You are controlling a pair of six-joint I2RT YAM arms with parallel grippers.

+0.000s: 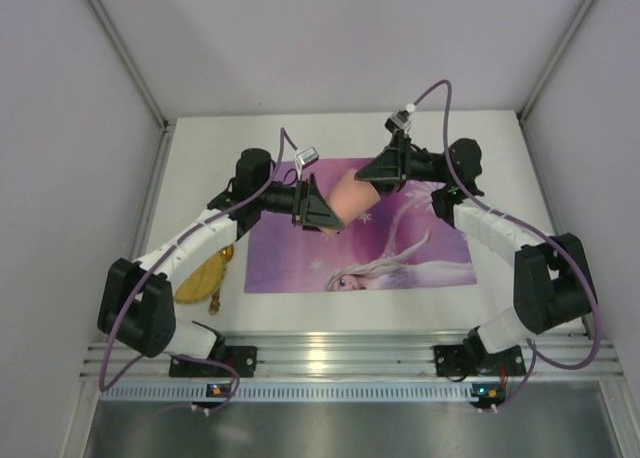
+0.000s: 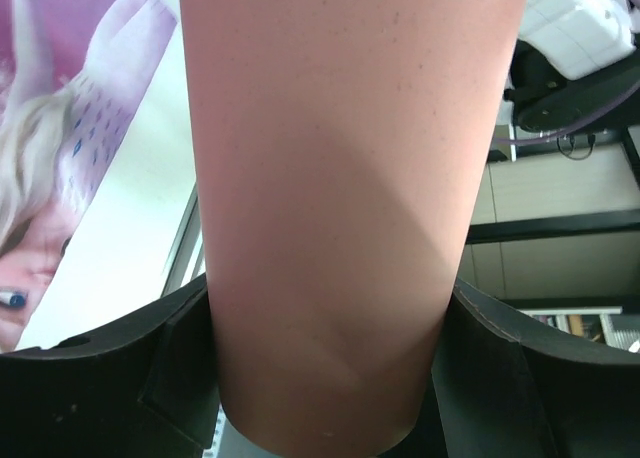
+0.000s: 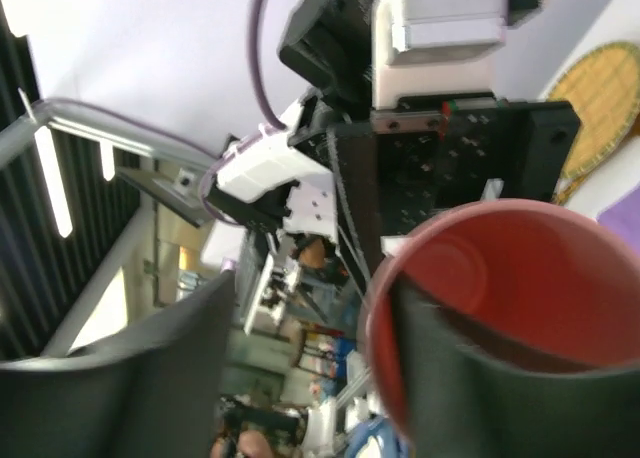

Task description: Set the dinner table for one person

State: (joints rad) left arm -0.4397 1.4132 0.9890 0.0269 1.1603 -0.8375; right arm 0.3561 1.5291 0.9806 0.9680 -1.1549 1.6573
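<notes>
Pale grey wall panels (image 1: 60, 128) close in three sides, joined by silver corner posts (image 1: 122, 53).

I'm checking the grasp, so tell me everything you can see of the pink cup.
The pink cup is a plain, handleless, tapered tumbler, matte salmon outside with faint speckles, redder inside, plastic by its look, and empty. It hangs roughly on its side above the purple placemat, touching no surface. The left gripper clamps its narrow base end between both fingers. The right gripper is at its open mouth, one finger inside the rim, the other apart from the wall outside.
</notes>
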